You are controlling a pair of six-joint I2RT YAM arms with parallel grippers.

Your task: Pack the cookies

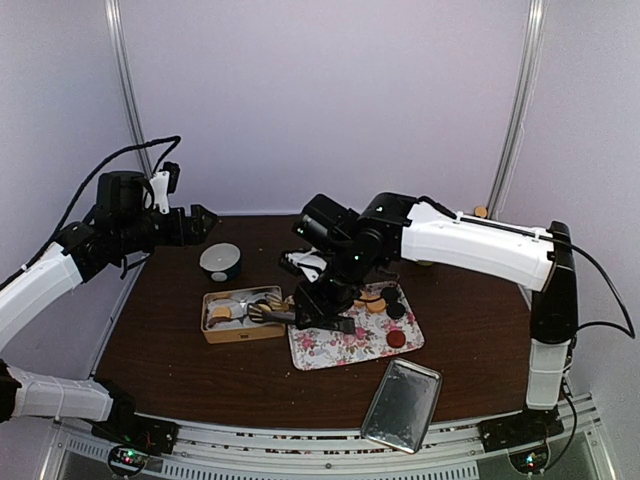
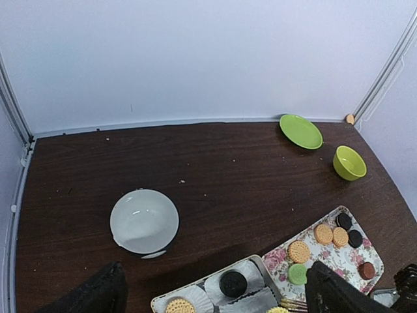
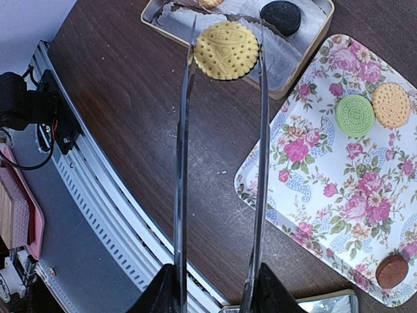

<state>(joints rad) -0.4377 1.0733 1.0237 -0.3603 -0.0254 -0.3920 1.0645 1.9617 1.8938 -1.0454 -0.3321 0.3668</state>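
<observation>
A yellow cookie (image 3: 226,50), thin, light and probably brittle, best held gently by opposite edges of its rim, hangs pinched between the tips of metal tongs (image 3: 182,163) above a paper cup (image 3: 277,55) in the tin (image 1: 242,333), just left of the floral tray (image 3: 313,195). The right gripper (image 3: 215,290) is clenched on the tongs' handles, well back from the cookie. Other cookies (image 3: 355,115) lie on the tray. The left gripper (image 1: 203,224) hovers spread wide and empty over the far left of the surface (image 1: 200,370).

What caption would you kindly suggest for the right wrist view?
Right gripper squeezes metal tongs, holding a yellow cookie over the tin.
</observation>
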